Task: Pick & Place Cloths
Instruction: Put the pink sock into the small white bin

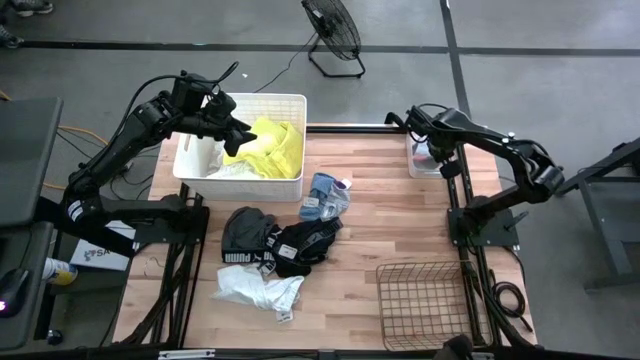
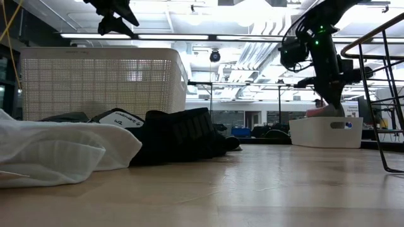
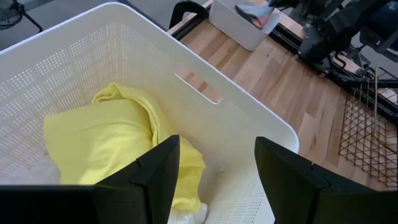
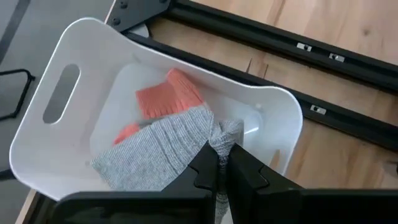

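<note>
Over small tub at surface's far edge: right gripper, jaws clenched on grey sock. Left gripper, jaws released, above yellow cloth in perforated bin; white cloth partly cut off in the low view.

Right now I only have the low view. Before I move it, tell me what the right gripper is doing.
Observer: The right gripper is shut on a grey sock over the small tub.
Operator: Now report the left one.
Observer: The left gripper is open above the white basket, holding nothing.
Operator: Say what's in that basket.
Observer: A yellow cloth, with white fabric beside it.
</note>
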